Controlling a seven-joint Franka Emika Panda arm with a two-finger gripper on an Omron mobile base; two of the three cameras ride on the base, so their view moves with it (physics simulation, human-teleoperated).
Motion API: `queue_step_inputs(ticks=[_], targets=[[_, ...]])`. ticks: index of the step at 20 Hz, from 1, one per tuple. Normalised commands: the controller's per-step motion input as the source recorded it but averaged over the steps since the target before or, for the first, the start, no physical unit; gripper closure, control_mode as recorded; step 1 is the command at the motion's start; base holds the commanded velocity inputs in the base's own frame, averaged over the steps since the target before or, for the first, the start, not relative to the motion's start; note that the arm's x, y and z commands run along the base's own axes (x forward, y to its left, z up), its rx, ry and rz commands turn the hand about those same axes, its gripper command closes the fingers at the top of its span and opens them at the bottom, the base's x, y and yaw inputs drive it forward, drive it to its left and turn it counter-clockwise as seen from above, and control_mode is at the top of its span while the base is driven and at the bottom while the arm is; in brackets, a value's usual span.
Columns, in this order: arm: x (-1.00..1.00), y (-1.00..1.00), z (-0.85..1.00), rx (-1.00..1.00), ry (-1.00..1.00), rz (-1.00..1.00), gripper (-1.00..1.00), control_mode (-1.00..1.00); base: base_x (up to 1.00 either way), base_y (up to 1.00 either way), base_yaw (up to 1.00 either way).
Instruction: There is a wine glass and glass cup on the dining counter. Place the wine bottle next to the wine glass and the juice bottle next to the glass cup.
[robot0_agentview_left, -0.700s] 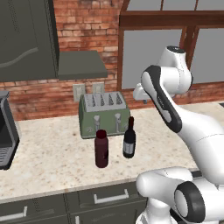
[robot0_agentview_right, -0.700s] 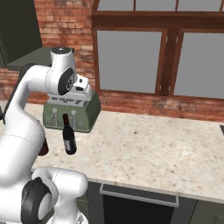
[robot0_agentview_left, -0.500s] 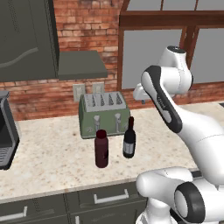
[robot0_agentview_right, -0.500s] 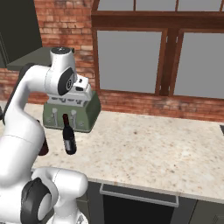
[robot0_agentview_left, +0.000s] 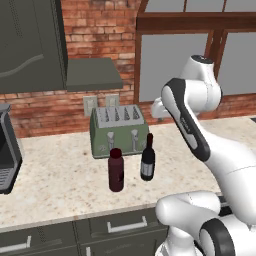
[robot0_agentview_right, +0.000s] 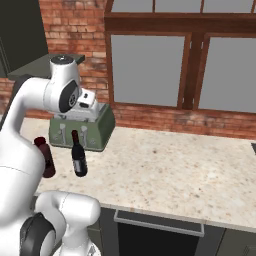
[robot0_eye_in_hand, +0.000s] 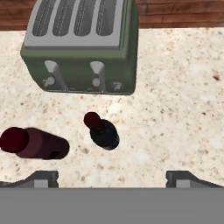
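Note:
The wine bottle (robot0_agentview_left: 147, 162) (robot0_agentview_right: 78, 157), nearly black with a dark red cap, stands upright on the speckled wall counter (robot0_agentview_left: 55, 185) in front of a toaster. Just to its left stands the stout maroon juice bottle (robot0_agentview_left: 116, 171) (robot0_agentview_right: 46, 157). My gripper (robot0_eye_in_hand: 113, 179) hangs high above them, open, with nothing between its fingertips (robot0_eye_in_hand: 43, 177). In the hand view, seen from above, the wine bottle (robot0_eye_in_hand: 104, 133) lies near the middle and the juice bottle (robot0_eye_in_hand: 35, 143) at the left. The wine glass, the glass cup and the dining counter are out of view.
A green four-slot toaster (robot0_agentview_left: 120, 130) (robot0_agentview_right: 82, 130) (robot0_eye_in_hand: 81, 48) stands against the brick wall behind the bottles. A dark appliance (robot0_agentview_left: 5, 155) sits at the counter's left end. Windows run along the wall to the right, with bare counter (robot0_agentview_right: 175, 170) below them.

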Motion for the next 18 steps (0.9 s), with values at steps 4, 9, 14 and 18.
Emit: queue_step_inputs(ticks=[4, 9, 14, 18], targets=[[-0.2, 0.36, -0.01, 0.01, 0.08, -0.04, -1.0, -1.0, 0.0, 0.0, 0.0], [-0.07, 0.36, 0.0, 0.0, 0.12, -0.01, -1.0, -1.0, 0.0, 0.0, 0.0], [-0.04, 0.41, -0.01, 0.0, 0.09, 0.0, -1.0, -1.0, 0.0, 0.0, 0.0], [-0.04, 0.52, -0.15, 0.0, 0.0, 0.0, -1.0, -1.0, 0.0, 0.0, 0.0]])
